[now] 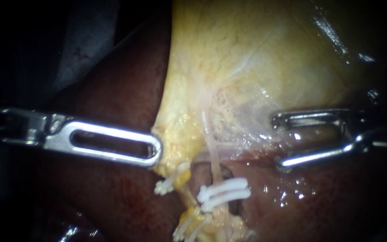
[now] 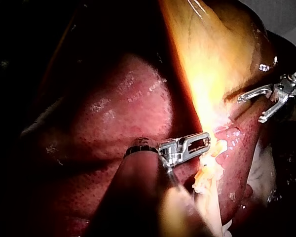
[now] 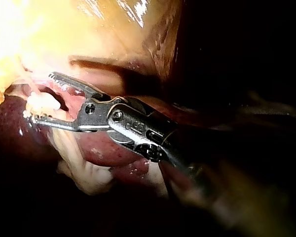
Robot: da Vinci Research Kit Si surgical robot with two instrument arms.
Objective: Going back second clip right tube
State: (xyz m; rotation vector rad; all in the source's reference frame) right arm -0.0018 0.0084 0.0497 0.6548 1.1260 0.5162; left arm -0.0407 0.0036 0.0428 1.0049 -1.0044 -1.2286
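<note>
Nearest, white clips (image 1: 225,193) crossed the right tube (image 1: 213,157). Beyond, the left instrument (image 1: 156,150) had its jaws clamped on the gallbladder (image 1: 229,67) edge. The right instrument (image 1: 279,142) held its jaws apart, clear of the tube. The left wrist view showed both instruments; the right wrist view showed only its own.

Carrying surface in my endoscope view: the dark red, wet, glistening liver (image 1: 122,197). Directly on it lies the pale yellow, smooth-walled gallbladder (image 1: 247,58), narrowing downward into lumpy yellow fat. Below that, a thin pale tube (image 1: 212,157) runs over the liver, with white plastic clips (image 1: 224,193) set across it.
</note>
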